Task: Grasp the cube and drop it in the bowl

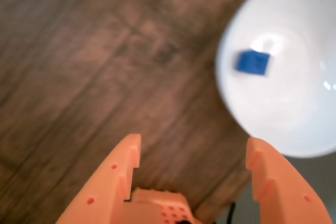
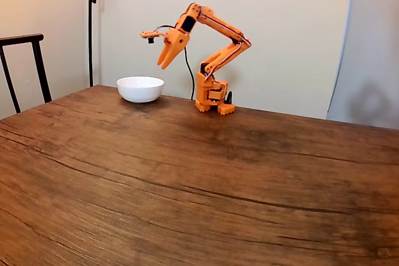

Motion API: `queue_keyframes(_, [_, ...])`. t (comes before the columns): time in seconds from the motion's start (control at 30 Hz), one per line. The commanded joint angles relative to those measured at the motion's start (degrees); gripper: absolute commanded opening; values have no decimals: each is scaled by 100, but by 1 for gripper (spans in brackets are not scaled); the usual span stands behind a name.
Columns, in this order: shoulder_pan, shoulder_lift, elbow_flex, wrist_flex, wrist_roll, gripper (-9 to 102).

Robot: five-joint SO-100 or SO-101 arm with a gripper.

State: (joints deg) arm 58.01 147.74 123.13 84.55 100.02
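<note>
Half open, that's how my jaws stand, nothing between them, and my gripper (image 1: 194, 153) hangs in the air above the wooden table (image 2: 206, 179). Over in the wrist view, the blue cube (image 1: 252, 62) sits inside the white bowl (image 1: 294, 124), near its left edge.

From my fixed view, the orange arm (image 2: 212, 60) is folded above its base at the far table (image 2: 206, 185) edge, its gripper (image 2: 163, 63) pointing down. The white bowl (image 2: 140, 88) sits below and just left of the tip (contents hidden from me).
</note>
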Motion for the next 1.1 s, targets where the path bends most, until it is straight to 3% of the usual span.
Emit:
queue_keyframes(0.0, [-571, 167, -105, 18, -369, 27])
queue_keyframes(0.63, [-3656, 211, -404, -167, -536, 26])
queue_keyframes(0.9, [-4043, 211, -316, -272, -439, 4])
queue_keyframes(1.07, [-4298, 220, -308, -220, -308, 0])
